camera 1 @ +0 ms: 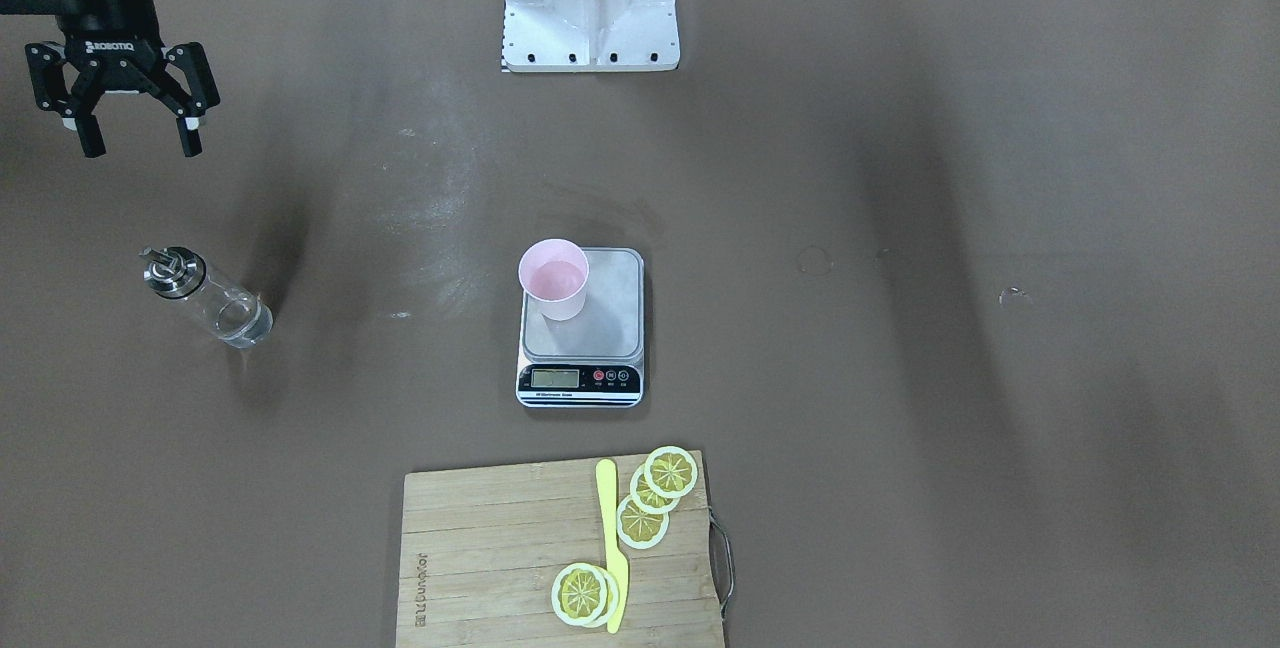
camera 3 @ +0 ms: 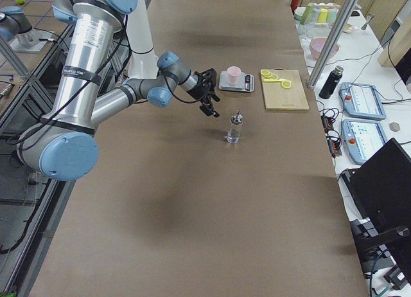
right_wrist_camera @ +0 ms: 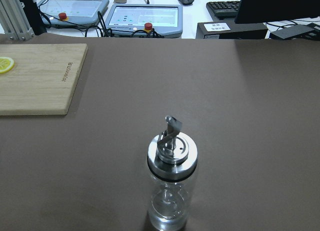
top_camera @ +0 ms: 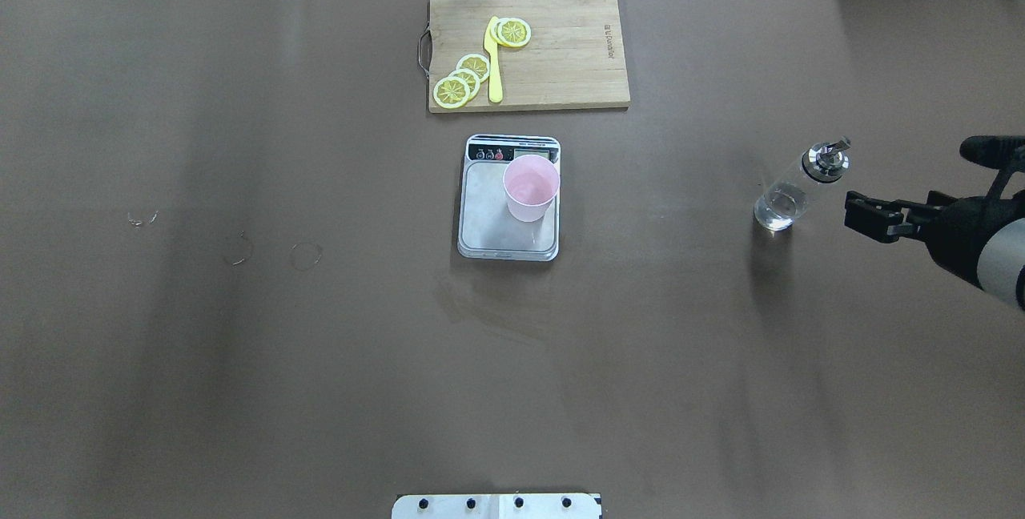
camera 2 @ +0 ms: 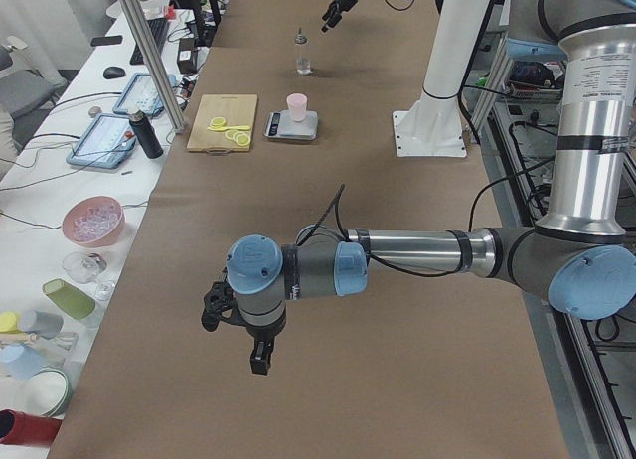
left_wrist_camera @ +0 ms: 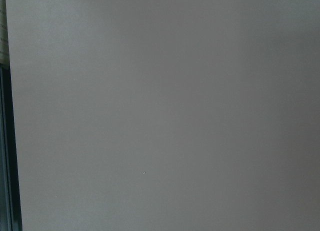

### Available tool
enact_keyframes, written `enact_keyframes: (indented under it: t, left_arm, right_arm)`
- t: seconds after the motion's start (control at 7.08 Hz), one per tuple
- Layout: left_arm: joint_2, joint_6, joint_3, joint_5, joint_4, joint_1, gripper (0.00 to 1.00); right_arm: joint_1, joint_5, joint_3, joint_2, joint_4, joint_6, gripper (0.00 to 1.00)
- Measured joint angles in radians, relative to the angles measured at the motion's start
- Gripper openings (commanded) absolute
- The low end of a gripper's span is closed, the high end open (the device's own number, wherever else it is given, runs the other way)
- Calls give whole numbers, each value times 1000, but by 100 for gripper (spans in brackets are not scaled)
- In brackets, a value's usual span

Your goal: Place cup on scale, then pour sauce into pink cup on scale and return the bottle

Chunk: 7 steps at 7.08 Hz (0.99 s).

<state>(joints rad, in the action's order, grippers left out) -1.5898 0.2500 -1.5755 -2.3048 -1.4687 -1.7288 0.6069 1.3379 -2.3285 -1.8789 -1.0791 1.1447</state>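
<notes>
The pale pink cup (camera 1: 555,278) stands upright on the scale (camera 1: 610,313) at the table's middle, on the platform's half nearer the robot's right arm. It also shows in the overhead view (top_camera: 530,187) on the scale (top_camera: 488,215). The glass bottle (camera 1: 205,298) with its metal spout stands on the table off to the robot's right, with a little clear sauce (camera 1: 243,326) at its bottom. My right gripper (camera 1: 140,146) is open and empty, in the air behind the bottle (top_camera: 797,187) and apart from it. My left gripper (camera 2: 260,360) shows only in the left side view; it is open.
A wooden cutting board (camera 1: 480,548) with lemon slices (camera 1: 655,498) and a yellow knife (camera 1: 612,548) lies beyond the scale. The robot's white base (camera 1: 590,3) is at the near table edge. Tablets and a keyboard lie past the far edge (right_wrist_camera: 145,13).
</notes>
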Motion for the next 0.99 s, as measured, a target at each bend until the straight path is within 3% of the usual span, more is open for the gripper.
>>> enact_keyframes:
  t: [0.28, 0.57, 0.99]
  left_arm:
    - [0, 0, 1, 1, 2, 0, 99]
    - [1, -1, 1, 0, 2, 0, 99]
    - [-3, 0, -6, -1, 0, 0, 99]
  right_arm:
    - [217, 213, 2, 43, -68, -167, 100]
    - [454, 402, 79, 66, -94, -409, 100]
    - [831, 769, 430, 220, -103, -677, 100]
